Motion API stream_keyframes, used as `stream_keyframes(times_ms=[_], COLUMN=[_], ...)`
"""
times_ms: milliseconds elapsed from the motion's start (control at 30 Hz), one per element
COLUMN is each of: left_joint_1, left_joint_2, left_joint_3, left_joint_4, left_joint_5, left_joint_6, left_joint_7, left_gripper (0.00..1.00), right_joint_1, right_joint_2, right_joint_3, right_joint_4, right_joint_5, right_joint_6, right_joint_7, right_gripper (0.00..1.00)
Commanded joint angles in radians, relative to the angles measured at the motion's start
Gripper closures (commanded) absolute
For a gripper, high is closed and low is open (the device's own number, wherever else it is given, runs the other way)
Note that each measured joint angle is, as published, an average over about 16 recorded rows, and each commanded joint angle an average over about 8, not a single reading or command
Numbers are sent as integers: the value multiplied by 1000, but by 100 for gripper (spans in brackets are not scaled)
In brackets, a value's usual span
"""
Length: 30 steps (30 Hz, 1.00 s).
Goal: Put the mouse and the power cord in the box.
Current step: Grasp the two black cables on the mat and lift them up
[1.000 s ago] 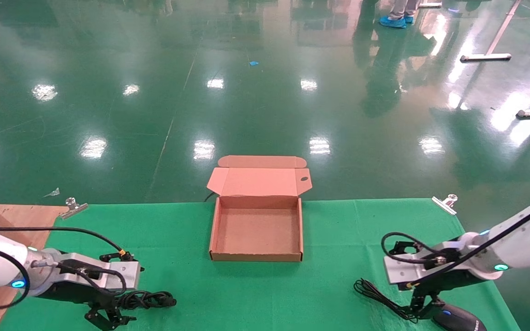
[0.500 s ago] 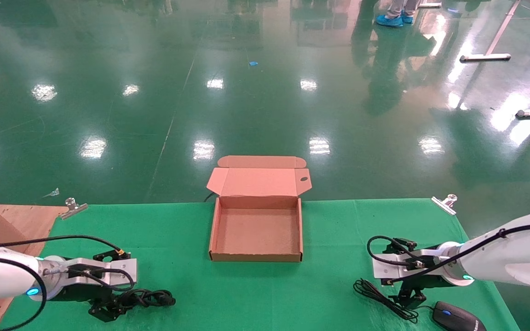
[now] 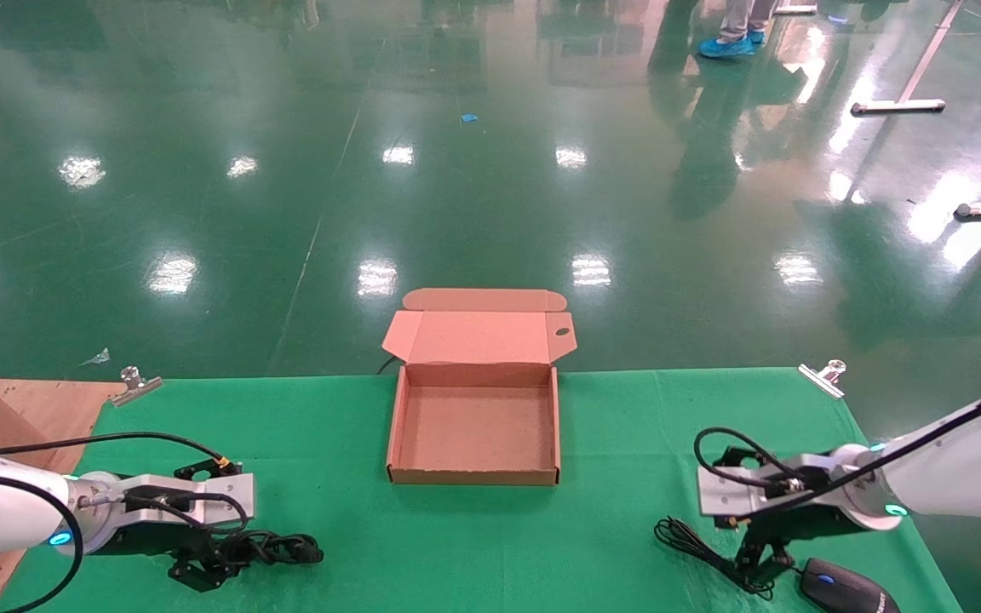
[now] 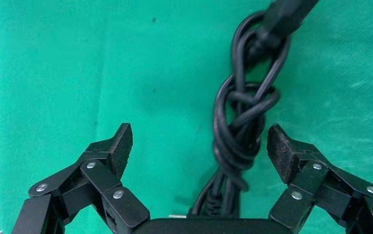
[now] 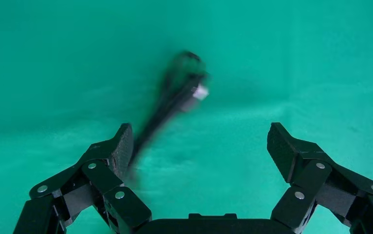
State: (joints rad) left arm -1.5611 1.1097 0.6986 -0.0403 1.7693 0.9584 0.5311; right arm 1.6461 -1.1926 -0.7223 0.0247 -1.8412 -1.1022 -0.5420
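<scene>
The brown box (image 3: 473, 430) lies open and empty at the middle of the green cloth, its lid folded back. At the front left, the coiled black power cord (image 3: 273, 549) (image 4: 240, 131) rests on the cloth, its plug end (image 4: 284, 14) pointing away. My left gripper (image 3: 201, 570) (image 4: 200, 146) is open, with the coil between its fingers, nearer one pad. The black mouse (image 3: 844, 589) sits at the front right edge. Its thin cable (image 3: 699, 545) (image 5: 175, 97) is bunched to its left. My right gripper (image 3: 759, 566) (image 5: 200, 144) hangs open over that cable, just left of the mouse.
Metal clips (image 3: 137, 383) (image 3: 827, 376) hold the green cloth (image 3: 610, 511) at the back corners. A wooden board (image 3: 31, 400) shows beyond the cloth's left edge. The shiny green floor lies past the table's far edge.
My right gripper has barely shifted sideways, still over the mouse's cable. My left gripper has settled lower around the power cord. Neither object has moved.
</scene>
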Motion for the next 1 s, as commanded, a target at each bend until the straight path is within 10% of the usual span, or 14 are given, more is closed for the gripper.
stream_keyframes(times_ms=[33,300,767,1000], left_joint_1=[-3,6,14,9], left_joint_2=[0,4,19,20], left_joint_3=[-2,-8,-12,-14], left_joint_4=[4,20,31,34], left_joint_5=[-3,-12,-17,-21], left_joint_6=[12,35,-10,-17], left_joint_7=[6,20,23,21], left_gripper=[0,0,0,74], right_joint_1=[7,-1,-54,-70], right_joint_2=[6,14,1,-1], right_joint_3=[4,5,4,13], right_joint_4=[-7,-19,-20,-24], right_joint_5=[6,9,6,19], right_joint_6=[-59,-104,112,149], right_joint_7=[-9,-21,-10,-4], right_gripper=[0,0,6,76])
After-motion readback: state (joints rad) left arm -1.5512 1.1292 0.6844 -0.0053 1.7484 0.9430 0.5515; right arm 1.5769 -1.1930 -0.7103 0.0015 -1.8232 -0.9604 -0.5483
